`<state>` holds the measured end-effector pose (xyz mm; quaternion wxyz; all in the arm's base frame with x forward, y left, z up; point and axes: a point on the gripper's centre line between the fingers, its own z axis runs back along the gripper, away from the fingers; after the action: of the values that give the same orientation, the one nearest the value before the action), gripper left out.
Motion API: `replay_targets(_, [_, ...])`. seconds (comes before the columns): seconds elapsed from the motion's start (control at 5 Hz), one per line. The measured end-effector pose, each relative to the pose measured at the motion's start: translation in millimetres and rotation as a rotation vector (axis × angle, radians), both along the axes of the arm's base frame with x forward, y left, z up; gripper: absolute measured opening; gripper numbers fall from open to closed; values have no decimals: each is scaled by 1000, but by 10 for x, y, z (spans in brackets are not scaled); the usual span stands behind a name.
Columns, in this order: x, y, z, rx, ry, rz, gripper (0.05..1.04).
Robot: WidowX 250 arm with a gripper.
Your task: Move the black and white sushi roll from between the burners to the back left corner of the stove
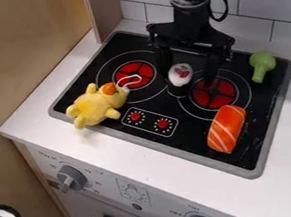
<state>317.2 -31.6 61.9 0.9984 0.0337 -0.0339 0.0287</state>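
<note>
Alignment is suggested: the black two-finger gripper [189, 74] is spread astride a white, red-marked oval toy [181, 74], black stovetop's [259, 101] 12 o'clock; centring is needed.

White desk [31, 115], grey-rimmed black stovetop [195, 132], yellow plush duck [93, 107] over its front left edge, white red-marked piece [180, 74] between red burners [135, 74], green toy broccoli [262, 65] at right, orange striped piece [227, 128] nearer the front.

- 1 fixed camera, above and in front of the stovetop [163, 104];
- faces down at a slant, towards the tiled wall [256, 9];
- near enough to frame the whole stovetop
</note>
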Motion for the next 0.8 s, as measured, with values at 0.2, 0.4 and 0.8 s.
replay_targets(0.2, [-20, 24, -55, 13, 4, 8, 996])
replay_targets(0.4, [-20, 43, -93, 28, 2, 16, 996])
replay_targets(0.8, [-41, 26, -128, -3, 20, 22, 673])
